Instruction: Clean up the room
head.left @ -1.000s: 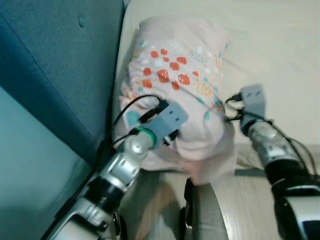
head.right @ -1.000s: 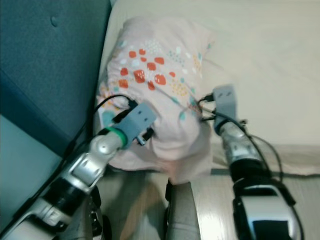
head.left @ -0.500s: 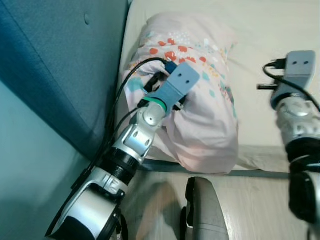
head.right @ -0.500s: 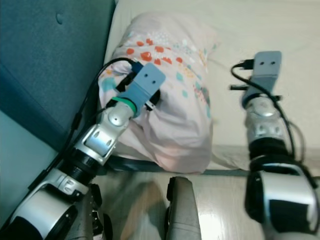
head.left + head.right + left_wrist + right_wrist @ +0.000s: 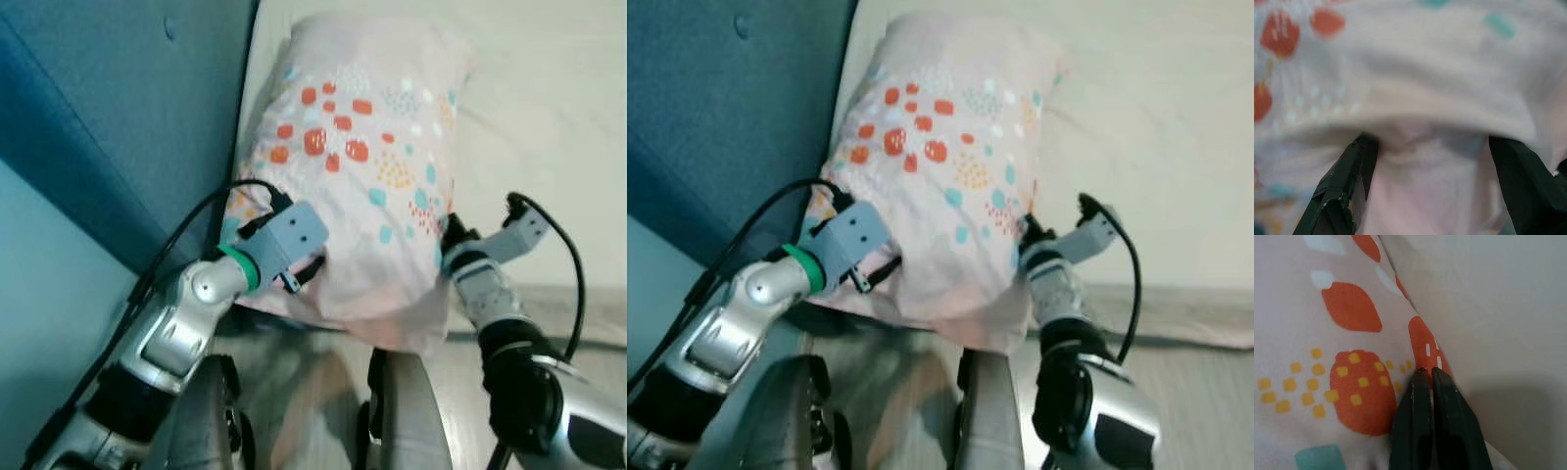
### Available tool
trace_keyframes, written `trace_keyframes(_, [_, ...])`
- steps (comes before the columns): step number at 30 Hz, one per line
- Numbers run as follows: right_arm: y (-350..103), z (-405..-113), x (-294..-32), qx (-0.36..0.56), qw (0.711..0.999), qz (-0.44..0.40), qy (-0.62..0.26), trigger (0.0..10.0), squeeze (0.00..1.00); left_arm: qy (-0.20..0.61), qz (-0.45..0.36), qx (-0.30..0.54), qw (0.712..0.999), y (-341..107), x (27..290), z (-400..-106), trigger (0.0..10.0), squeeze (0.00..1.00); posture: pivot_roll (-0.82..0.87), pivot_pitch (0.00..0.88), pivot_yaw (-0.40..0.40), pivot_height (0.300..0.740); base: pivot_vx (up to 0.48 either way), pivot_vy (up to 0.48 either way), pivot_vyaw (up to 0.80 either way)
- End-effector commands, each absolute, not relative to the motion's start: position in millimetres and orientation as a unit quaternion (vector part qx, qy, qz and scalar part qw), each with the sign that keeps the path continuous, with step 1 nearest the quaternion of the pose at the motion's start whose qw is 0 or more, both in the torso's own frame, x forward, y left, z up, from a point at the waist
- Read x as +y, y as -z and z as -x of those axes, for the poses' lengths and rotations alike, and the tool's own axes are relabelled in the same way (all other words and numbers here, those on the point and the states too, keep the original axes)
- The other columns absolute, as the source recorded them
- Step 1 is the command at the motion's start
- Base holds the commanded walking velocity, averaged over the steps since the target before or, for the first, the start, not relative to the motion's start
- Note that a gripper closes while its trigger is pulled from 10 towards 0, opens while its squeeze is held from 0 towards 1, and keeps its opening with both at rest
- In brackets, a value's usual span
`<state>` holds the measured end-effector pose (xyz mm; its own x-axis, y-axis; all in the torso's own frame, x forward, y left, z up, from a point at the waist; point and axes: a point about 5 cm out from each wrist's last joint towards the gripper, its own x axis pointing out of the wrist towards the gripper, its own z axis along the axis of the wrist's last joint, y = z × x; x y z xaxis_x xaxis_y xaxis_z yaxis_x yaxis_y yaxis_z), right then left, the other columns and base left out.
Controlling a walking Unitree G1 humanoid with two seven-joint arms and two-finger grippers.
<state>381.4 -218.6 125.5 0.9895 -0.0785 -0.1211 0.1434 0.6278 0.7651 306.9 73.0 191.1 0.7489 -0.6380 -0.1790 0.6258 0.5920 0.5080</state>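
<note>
I've got the pillow, mid-frame, braced between left gripper, jaws spread on it, and right gripper, pressed together, to shift it.

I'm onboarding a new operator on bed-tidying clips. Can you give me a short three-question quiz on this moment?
1. True or false: the pillow lies against the blue headboard.
2. Which gripper has its fingers spread wide over the pillow's fabric? A) left B) right
3. Fill in: the right gripper's fingers are pressed ____.

Key:
1. True.
2. A: the left gripper straddles a fold, at the pillow's near left corner.
3. Together: the right gripper touches the pillow's right edge, beside the cream sheet.
</note>
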Motion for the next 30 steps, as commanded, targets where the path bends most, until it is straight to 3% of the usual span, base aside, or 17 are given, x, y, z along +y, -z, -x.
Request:
trace_keyframes(1, [-118.9,-379.0,-213.8,0.042,0.889,-0.453,0.042,10.0,1.0,0.364,-0.272,0.007,0.891,-183.3,72.4,-299.3,10.0,0.0,0.0,0.275,0.095,0.586,0.0,0.0,0.0])
trace_keyframes(6, [-119.6,-378.0,-213.8,0.026,0.88,-0.473,0.018,10.0,1.0,0.366,-0.267,0.02,0.891,-182.6,74.7,-288.9,10.0,0.0,0.0,0.278,0.093,0.586,0.0,0.0,0.0])
trace_keyframes(10, [-123.7,-375.5,-216.5,0.0,0.896,-0.443,-0.021,10.0,1.0,0.411,-0.162,-0.022,0.897,-240.9,114.8,-283.2,10.0,0.0,0.0,0.286,0.102,0.586,0.0,0.0,0.0])
trace_keyframes(16, [-115.2,-369.8,-225.7,0.008,0.918,-0.397,0.017,10.0,1.0,0.36,-0.114,-0.062,0.924,-273.6,110.6,-303.6,10.0,0.0,-0.01,0.277,0.106,0.586,0.0,0.0,0.0])
trace_keyframes(17, [-130.3,-372.9,-217.3,-0.038,0.924,-0.378,-0.037,10.0,0.0,0.324,-0.104,-0.063,0.938,-276.0,102.6,-316.8,10.0,0.0,-0.03,0.26,0.11,0.586,0.0,0.0,0.0])
trace_keyframes(20, [-141.8,-374.1,-210.1,-0.072,0.925,-0.364,-0.078,10.0,0.0,0.3,-0.1,-0.063,0.947,-277.5,95.7,-325.7,10.0,0.0,-0.03,0.26,0.11,0.586,0.0,0.0,0.0])
trace_keyframes(22, [-168.8,-373.8,-179.3,-0.127,0.916,-0.322,-0.201,10.0,0.0,0.249,-0.1,-0.035,0.963,-269.1,72.5,-345.2,10.0,0.0,-0.04,0.25,0.11,0.586,0.0,0.0,0.0])
trace_keyframes(23, [-168.8,-373.8,-179.3,-0.127,0.916,-0.322,-0.201,10.0,0.0,0.249,-0.1,-0.035,0.963,-269.1,72.5,-345.2,10.0,0.0,-0.04,0.25,0.11,0.586,0.0,0.0,0.0])
trace_keyframes(25, [-182.4,-372.0,-147.7,-0.135,0.903,-0.292,-0.285,10.0,0.0,0.204,-0.088,0.008,0.975,-255.0,57.4,-360.0,10.0,0.0,-0.06,0.237,0.111,0.586,0.0,0.0,0.0])
trace_keyframes(27, [-185.1,-371.3,-133.1,-0.13,0.897,-0.281,-0.314,10.0,0.0,0.18,-0.077,0.026,0.98,-249.6,53.0,-366.8,10.0,0.0,-0.06,0.237,0.111,0.586,0.0,0.0,0.0])
trace_keyframes(30, [-171.8,-374.7,-120.6,-0.097,0.914,-0.25,-0.305,10.0,0.0,0.139,-0.056,0.035,0.988,-248.5,52.2,-376.5,10.0,0.0,-0.06,0.228,0.112,0.586,0.0,0.0,0.0])
